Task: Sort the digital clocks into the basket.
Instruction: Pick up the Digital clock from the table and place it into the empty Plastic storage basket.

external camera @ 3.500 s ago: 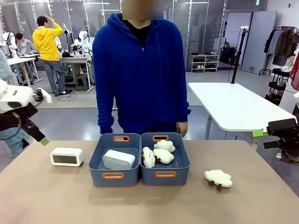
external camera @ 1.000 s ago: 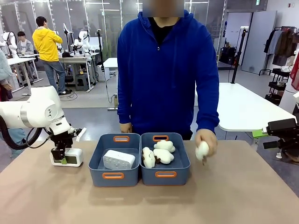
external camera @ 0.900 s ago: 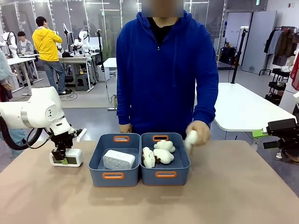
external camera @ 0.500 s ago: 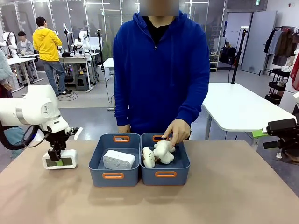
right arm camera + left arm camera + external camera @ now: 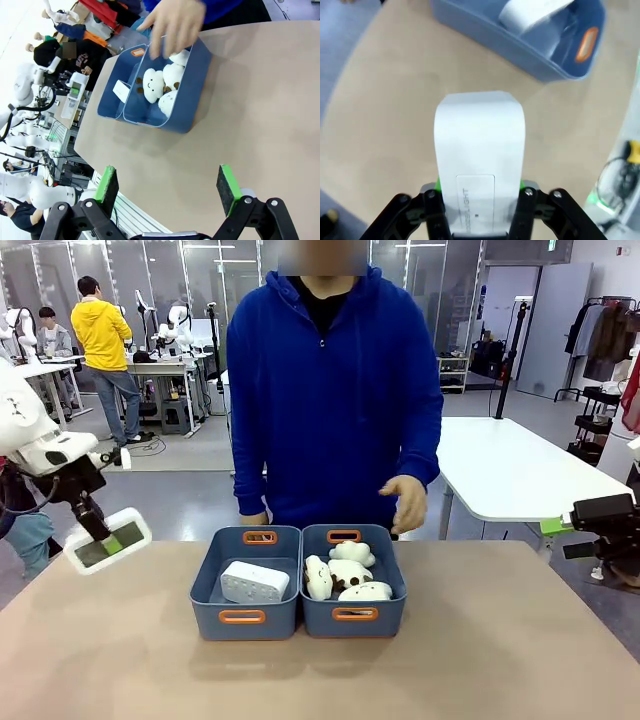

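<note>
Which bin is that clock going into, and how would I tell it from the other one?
Two blue-grey bins sit side by side mid-table, before the person in blue. Probably the left bin, nearer the left gripper holding a clock: it already contains a white clock, while its neighbour holds plush sheep.

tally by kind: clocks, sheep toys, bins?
digital clocks: 2 (one in the left gripper, one in the left basket)
plush sheep: 4 (in the right basket)
baskets: 2
total: 8
</note>
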